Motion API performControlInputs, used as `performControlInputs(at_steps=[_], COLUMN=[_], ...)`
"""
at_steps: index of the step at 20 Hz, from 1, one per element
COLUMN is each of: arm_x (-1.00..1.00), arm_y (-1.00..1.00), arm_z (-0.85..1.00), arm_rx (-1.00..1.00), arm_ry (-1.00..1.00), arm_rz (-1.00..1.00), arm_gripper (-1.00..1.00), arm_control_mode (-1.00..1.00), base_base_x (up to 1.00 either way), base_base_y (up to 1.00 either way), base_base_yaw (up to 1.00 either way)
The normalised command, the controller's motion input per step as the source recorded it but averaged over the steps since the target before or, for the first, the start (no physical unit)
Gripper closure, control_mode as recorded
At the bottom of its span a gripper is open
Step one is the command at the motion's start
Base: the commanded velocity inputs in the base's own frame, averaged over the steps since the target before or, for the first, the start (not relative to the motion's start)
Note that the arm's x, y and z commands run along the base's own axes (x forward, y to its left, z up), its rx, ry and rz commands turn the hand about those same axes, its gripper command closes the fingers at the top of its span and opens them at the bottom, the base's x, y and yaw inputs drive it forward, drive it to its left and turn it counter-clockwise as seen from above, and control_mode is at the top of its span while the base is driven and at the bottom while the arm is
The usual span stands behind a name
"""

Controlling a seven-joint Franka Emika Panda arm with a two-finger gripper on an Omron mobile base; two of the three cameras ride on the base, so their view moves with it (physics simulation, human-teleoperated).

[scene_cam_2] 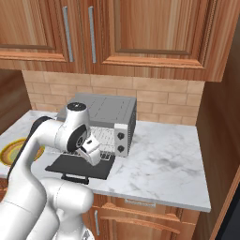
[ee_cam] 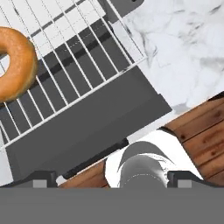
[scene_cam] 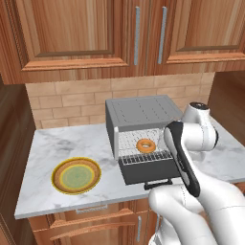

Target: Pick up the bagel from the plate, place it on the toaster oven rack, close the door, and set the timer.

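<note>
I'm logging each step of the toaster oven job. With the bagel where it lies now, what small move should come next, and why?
Probably bring the gripper down to the black bar handle to lift the dark grey door. The golden-brown bagel already lies on the silver wire rack, the yellow-rimmed plate is bare, and the door hangs open.

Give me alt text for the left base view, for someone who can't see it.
A golden-brown bagel lies on the toaster oven rack, and the oven's dark door hangs open toward the counter edge. To the left on the marble counter sits the plate, with nothing on it. The robot's white arm rises at the lower right, under wooden cabinets.
</note>
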Motion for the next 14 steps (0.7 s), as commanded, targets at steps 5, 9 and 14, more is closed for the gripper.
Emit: performControlInputs(at_steps=[5,9,14], arm_x=[0.01,0.15,0.15], arm_y=[-0.06,0.00,0.00], arm_z=[-0.30,-0.25,-0.26], arm_rx=[0.00,0.00,0.00], arm_ry=[-0.04,0.00,0.00], arm_rz=[0.08,0.09,0.09], arm_gripper=[-1.00,-1.00,-1.00], arm_control_mode=[-1.00,-1.00,-1.00], base_base_x=[0.00,0.00,0.00], base_base_y=[0.00,0.00,0.00], base_base_yaw=[0.00,0.00,0.00])
